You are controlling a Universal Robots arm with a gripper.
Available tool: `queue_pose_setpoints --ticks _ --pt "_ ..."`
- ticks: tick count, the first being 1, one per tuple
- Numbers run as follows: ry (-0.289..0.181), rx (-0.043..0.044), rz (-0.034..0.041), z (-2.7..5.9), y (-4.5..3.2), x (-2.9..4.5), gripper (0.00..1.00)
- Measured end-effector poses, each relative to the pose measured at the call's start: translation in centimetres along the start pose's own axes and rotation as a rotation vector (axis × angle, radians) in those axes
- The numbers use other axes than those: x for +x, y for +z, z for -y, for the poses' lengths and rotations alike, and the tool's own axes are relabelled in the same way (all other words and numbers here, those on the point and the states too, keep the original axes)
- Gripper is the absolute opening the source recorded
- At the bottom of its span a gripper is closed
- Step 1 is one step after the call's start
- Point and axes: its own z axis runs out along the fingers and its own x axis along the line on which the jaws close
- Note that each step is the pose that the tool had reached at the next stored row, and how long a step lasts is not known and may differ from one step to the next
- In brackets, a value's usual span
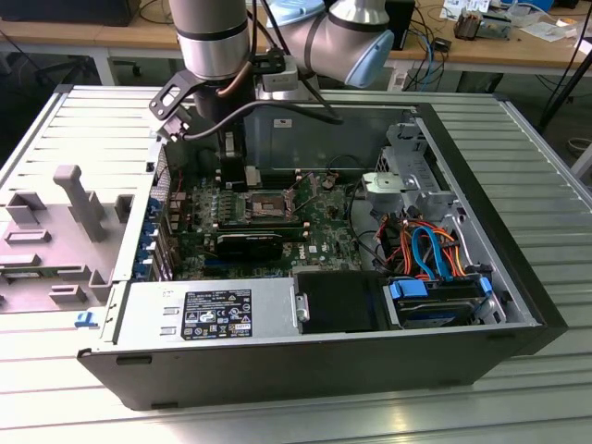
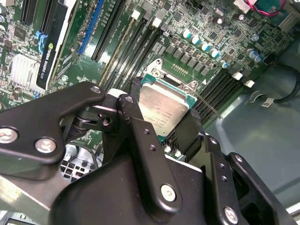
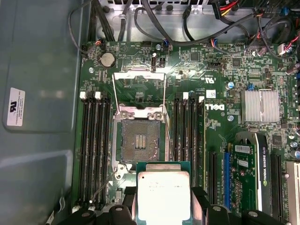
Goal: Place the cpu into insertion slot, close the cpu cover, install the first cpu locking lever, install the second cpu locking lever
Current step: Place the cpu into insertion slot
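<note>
Clearly, the pincer (image 3: 163, 208) is closed on the cpu (image 3: 163, 192). Its black fingers (image 3: 119, 213) press two opposite edges of the chip, and the silver-grey top faces the first wrist camera. The chip is not seated. The insertion slot (image 3: 139, 140) lies just beyond the fingertips on the green motherboard (image 3: 220, 126), with its contacts bare. Farther out from the pincer, past the slot, the cpu cover (image 3: 139, 89) stands swung open. Long black memory slots (image 3: 96, 140) run along both sides of the slot. A black graphics card (image 2: 54, 42) sits well off to one side of the pincer. In the exterior view the arm reaches down into the open computer case (image 1: 324, 375), which lies on a slatted metal surface (image 1: 546, 185).
</note>
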Motion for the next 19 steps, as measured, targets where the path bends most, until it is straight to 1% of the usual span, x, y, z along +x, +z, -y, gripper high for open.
queue_pose_setpoints --ticks 19 --pt "0.0 0.0 0.0 0.56 0.01 0.02 0.55"
